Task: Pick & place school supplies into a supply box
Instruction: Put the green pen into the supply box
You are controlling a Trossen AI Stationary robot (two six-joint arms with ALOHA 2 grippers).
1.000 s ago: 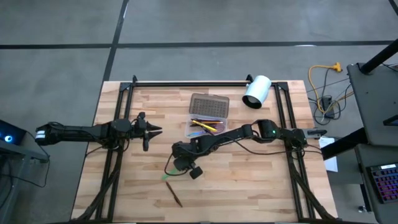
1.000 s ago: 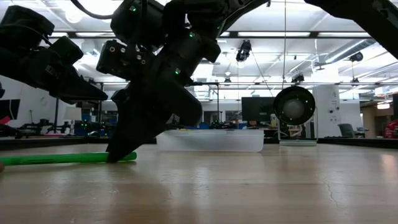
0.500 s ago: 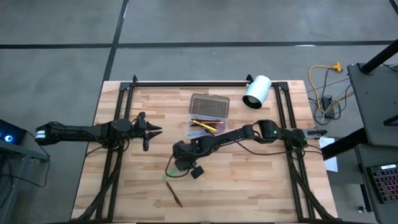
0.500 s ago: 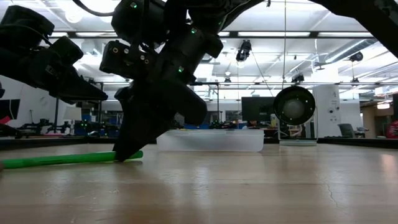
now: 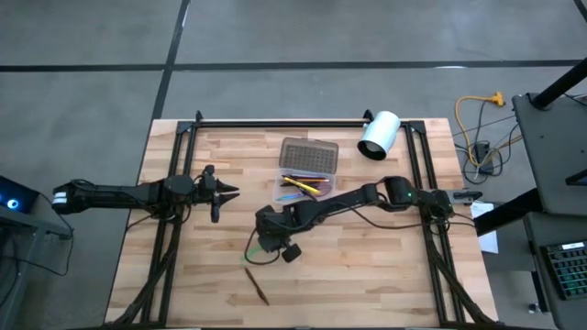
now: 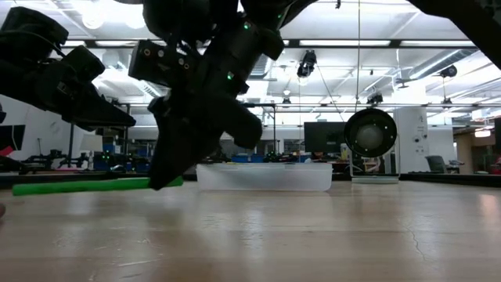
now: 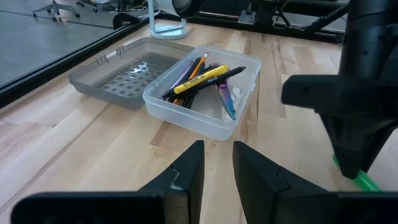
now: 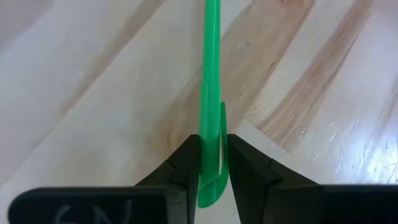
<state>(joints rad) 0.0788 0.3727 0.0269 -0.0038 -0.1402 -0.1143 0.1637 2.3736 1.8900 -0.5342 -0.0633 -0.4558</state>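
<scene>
- While the right claw (image 8: 209, 163) pinches the green pen (image 8: 210, 93) above the worktop (image 5: 385, 275), its near end shows between the fingertips.
- Left claw (image 7: 216, 167) waits left, fingers slightly parted, empty.

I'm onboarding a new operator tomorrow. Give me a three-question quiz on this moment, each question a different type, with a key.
1. True or false: the right claw is shut on the green pen.
2. Multiple choice: the supply box is (A) open, lid laid flat beside it, (B) closed, (C) upside down.
3. Short answer: which task item lies alone on the table, nearest its front edge?

Key
1. True; the fingers pinch the pen near one end, and the low view shows it clear of the table.
2. A; the grey lid lies open, with pens inside the box.
3. The dark brown pencil.
</scene>
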